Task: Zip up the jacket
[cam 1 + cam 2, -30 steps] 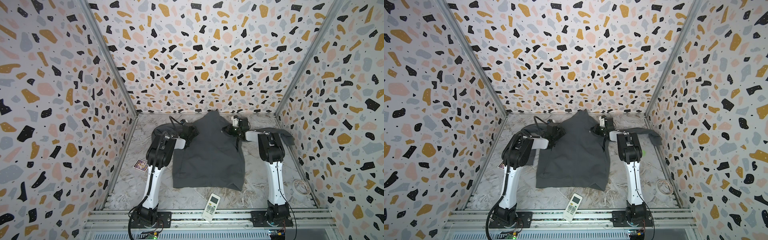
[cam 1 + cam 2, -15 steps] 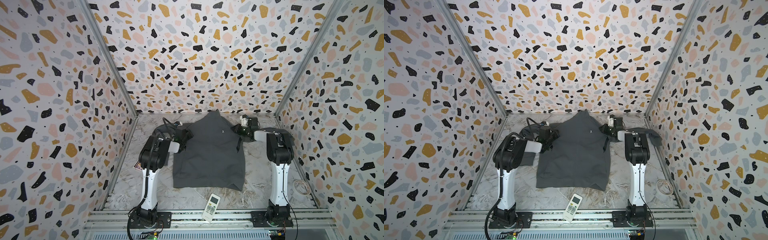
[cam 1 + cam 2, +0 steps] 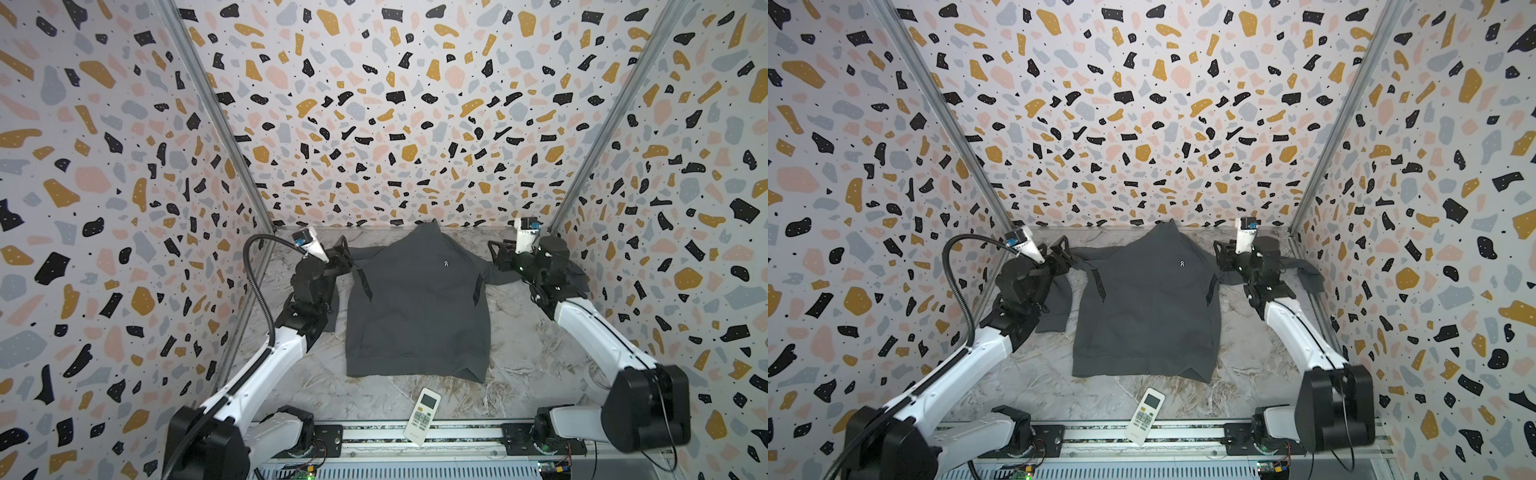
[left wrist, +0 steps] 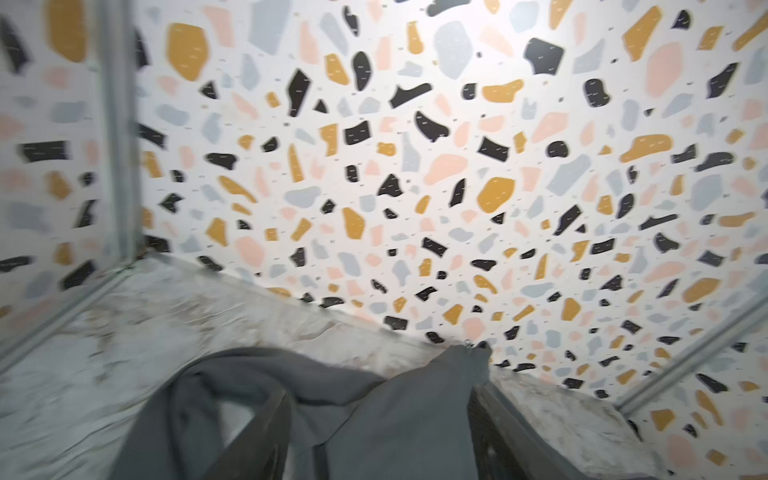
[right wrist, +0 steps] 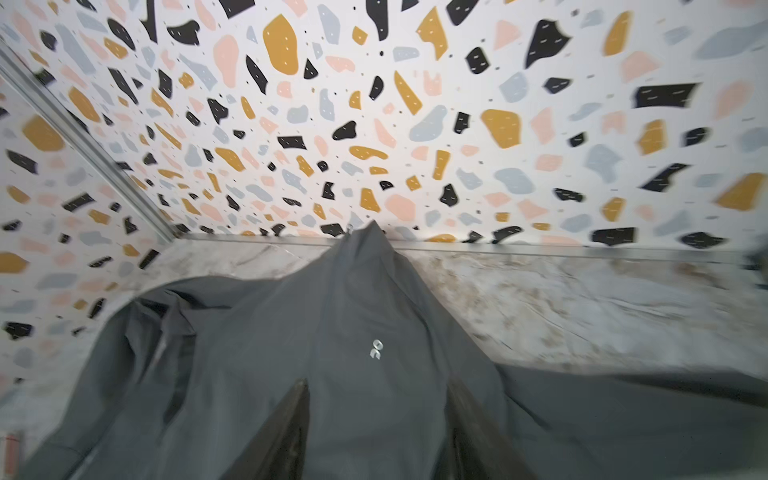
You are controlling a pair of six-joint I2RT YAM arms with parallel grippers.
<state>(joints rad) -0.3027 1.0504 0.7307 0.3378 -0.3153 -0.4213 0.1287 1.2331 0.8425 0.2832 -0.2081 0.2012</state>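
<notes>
The jacket (image 3: 415, 307) lies flat on the table (image 3: 536, 357), seemingly zipped to the collar. The left gripper (image 3: 344, 254) and right gripper (image 3: 500, 254), shut a second ago, now stand open and empty beside its shoulders, so the task is likely finished.

Both my arms stretch toward the far wall, elbows low and wide. My left gripper (image 3: 341, 250) and right gripper (image 3: 498, 253) face the far wall, jaws spread apart.
</notes>
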